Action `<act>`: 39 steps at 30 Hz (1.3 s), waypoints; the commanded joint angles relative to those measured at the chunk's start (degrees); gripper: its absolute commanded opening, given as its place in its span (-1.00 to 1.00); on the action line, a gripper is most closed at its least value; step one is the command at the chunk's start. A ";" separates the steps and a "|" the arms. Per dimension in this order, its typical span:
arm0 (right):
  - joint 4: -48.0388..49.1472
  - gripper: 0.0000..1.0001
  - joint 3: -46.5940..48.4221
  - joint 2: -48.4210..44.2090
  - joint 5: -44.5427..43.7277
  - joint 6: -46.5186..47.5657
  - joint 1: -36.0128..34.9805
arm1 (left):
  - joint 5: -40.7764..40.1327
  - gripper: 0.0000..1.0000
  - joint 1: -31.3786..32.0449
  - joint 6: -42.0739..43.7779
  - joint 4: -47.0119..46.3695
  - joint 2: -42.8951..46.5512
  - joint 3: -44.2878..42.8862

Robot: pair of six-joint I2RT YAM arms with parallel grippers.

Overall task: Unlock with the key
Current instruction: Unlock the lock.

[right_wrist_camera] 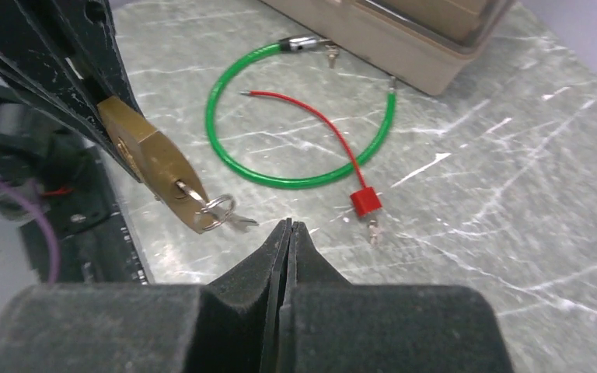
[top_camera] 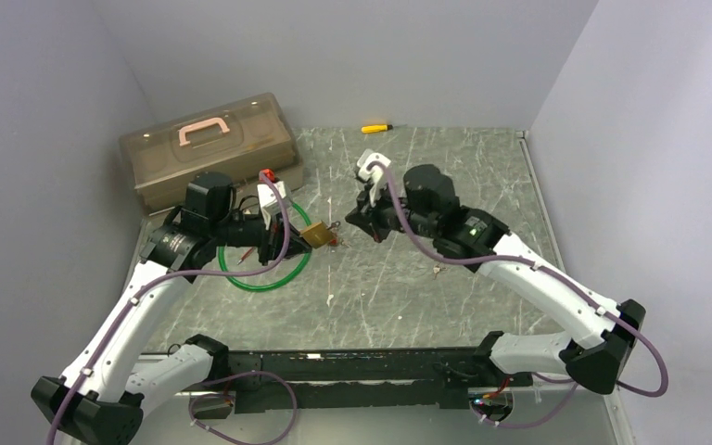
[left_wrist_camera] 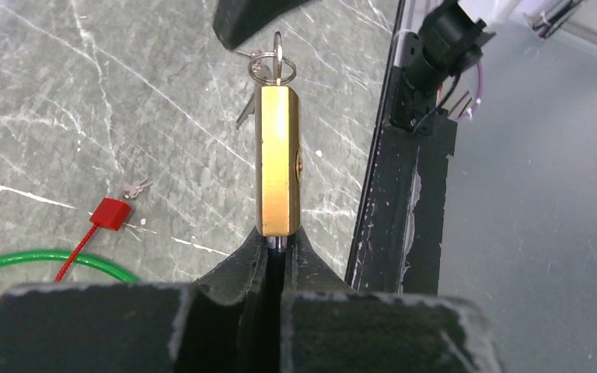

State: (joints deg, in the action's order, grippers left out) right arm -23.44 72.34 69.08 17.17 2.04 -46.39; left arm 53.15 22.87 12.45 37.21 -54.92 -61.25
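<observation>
I see soft, even light from above, bright enough. Shadows on the table (top_camera: 408, 278) are faint. The padlock (left_wrist_camera: 278, 155) shines a little. Up close, the left gripper (left_wrist_camera: 277, 245) looks fuzzy; far things look sharp.

White arms (top_camera: 134, 320), black joints (top_camera: 209, 199), purple cables (top_camera: 654, 366), black wedge-fingered hands (left_wrist_camera: 274, 242)

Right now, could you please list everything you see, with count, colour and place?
table: one, grey, scratched
toolbox: one, brown with pink handle, far left
padlock: one, brass, in the left claw
keys on ring: one bunch, silver, at the padlock's free end
cable loop: one, green, on table near toolbox
seal with wire: one, red, wire crossing the loop
screwdriver: one, yellow handle, far edge
left claw: one, black, shut on padlock
right claw: one, black, shut, empty, near keys
</observation>
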 commanded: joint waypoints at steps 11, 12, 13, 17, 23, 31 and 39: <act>12.35 -1.00 -1.77 -0.91 -36.95 9.53 -10.66 | 0.20 -1.00 -0.37 -5.67 -7.66 0.59 -0.64; 12.65 -1.00 -1.72 -0.69 -36.76 10.11 -11.08 | 0.20 -1.00 -0.37 -5.69 -7.68 0.60 -0.62; 12.83 -1.00 -1.49 -0.44 -36.73 10.51 -11.54 | 0.27 -1.00 -0.37 -5.87 -7.80 0.60 -0.56; 13.45 -1.00 -0.40 1.20 -37.90 12.20 -14.36 | 0.31 -1.00 -0.45 -6.45 -8.37 0.60 -0.59; 14.11 -1.00 0.56 3.94 -42.43 13.69 -18.91 | 0.56 -1.00 -0.64 -6.67 -8.65 0.90 -0.21; 15.50 -1.00 0.26 6.76 -44.68 13.88 -23.45 | 1.03 -1.00 -1.25 -7.84 -9.69 1.47 0.35; 14.25 -1.00 0.04 9.80 -39.89 10.24 -25.52 | 1.73 -1.00 -2.17 -8.84 -11.06 1.09 -2.15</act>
State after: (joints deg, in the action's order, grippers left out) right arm -9.93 71.09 77.06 -30.04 15.90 -69.23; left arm 51.33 21.21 5.13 35.83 -54.92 -59.96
